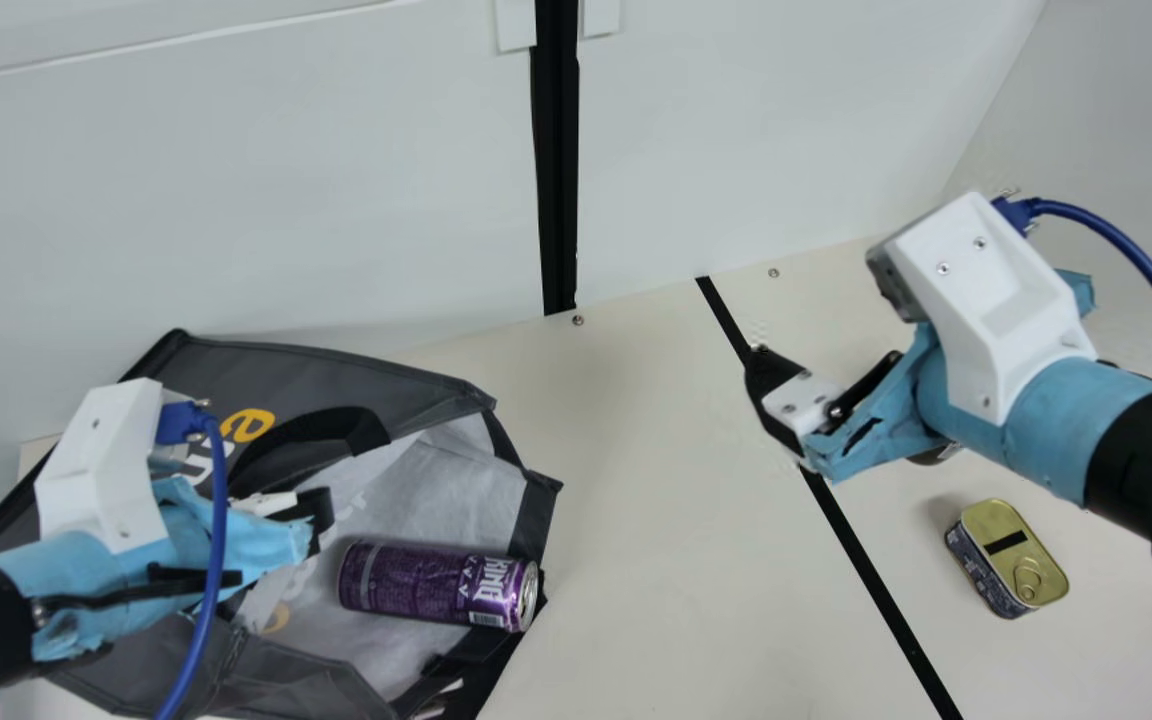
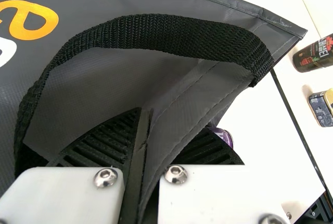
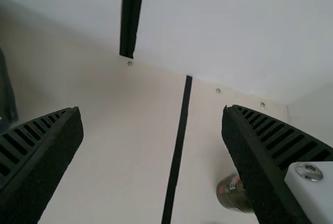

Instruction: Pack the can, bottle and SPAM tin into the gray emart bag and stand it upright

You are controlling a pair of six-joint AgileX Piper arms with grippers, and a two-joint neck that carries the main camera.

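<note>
In the main view my left gripper (image 1: 314, 515) is at the gray bag (image 1: 336, 355), which lies with its mouth facing right; the left wrist view has the left gripper (image 2: 143, 125) shut on a fold of the bag (image 2: 177, 86) beneath a black strap handle. The purple can (image 1: 436, 585) rests on its side on the bag's pale lining. Over the table's right part, my right gripper (image 1: 771, 400) is open; in the right wrist view, the right gripper (image 3: 152, 113) has nothing between its fingers. The gold-topped tin (image 1: 1016, 550) is below the right arm. A dark bottle (image 2: 316, 54) lies near the tin (image 2: 322, 108).
A black stripe (image 1: 861, 560) crosses the cream table (image 1: 666, 480) between bag and tin. Behind the table rises a white wall (image 1: 286, 200) with a dark vertical gap. Blue cables loop from both wrists.
</note>
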